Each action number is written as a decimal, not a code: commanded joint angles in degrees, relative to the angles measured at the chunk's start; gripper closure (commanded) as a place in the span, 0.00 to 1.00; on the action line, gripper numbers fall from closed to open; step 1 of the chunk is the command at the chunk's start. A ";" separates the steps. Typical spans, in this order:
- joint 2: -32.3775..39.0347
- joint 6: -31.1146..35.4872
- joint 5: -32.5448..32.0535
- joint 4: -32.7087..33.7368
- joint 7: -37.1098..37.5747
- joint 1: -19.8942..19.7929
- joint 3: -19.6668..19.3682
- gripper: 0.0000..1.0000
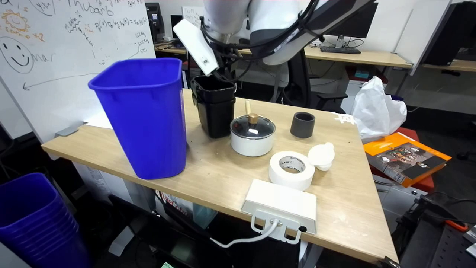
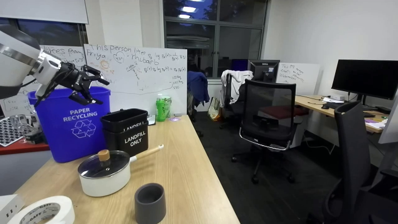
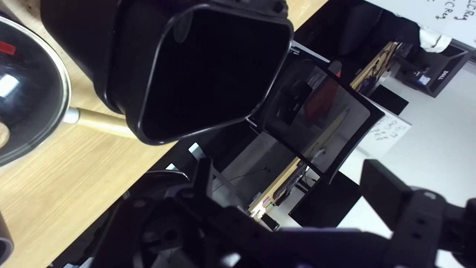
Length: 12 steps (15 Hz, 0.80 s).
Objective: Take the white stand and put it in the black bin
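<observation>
The white stand point(image 1: 321, 155) is on the table in an exterior view, right beside the white tape roll; I cannot tell whether they touch. It is out of the wrist view. The black bin shows as two nested bins in both exterior views point(image 1: 217, 119) point(image 2: 128, 140), upright behind the pot. In the wrist view the black bin point(image 3: 122, 63) turns its dark opening to me; its inside is too dark to make out. My gripper point(image 2: 104, 92) is open and empty, above bin height, near the blue bin. Its spread fingers also show in the wrist view point(image 3: 290, 182).
The tall blue bin point(image 1: 152, 126) stands beside the black bin. A white pot point(image 1: 251, 146) with a glass lid and wooden handle is in front. A dark grey cup point(image 1: 302, 126), the tape roll point(image 1: 292, 180) and a white power box point(image 1: 282, 199) are on the table.
</observation>
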 commanded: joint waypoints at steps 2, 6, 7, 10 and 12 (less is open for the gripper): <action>-0.98 -0.61 0.66 -0.49 0.00 3.15 -4.01 0.00; -0.18 -0.29 0.00 0.61 0.00 2.33 -3.18 0.00; -0.18 -0.31 0.00 0.61 0.00 2.34 -3.20 0.00; -0.18 -0.31 0.00 0.60 0.00 2.34 -3.24 0.00; -0.18 -0.32 0.00 0.60 0.00 2.35 -3.24 0.00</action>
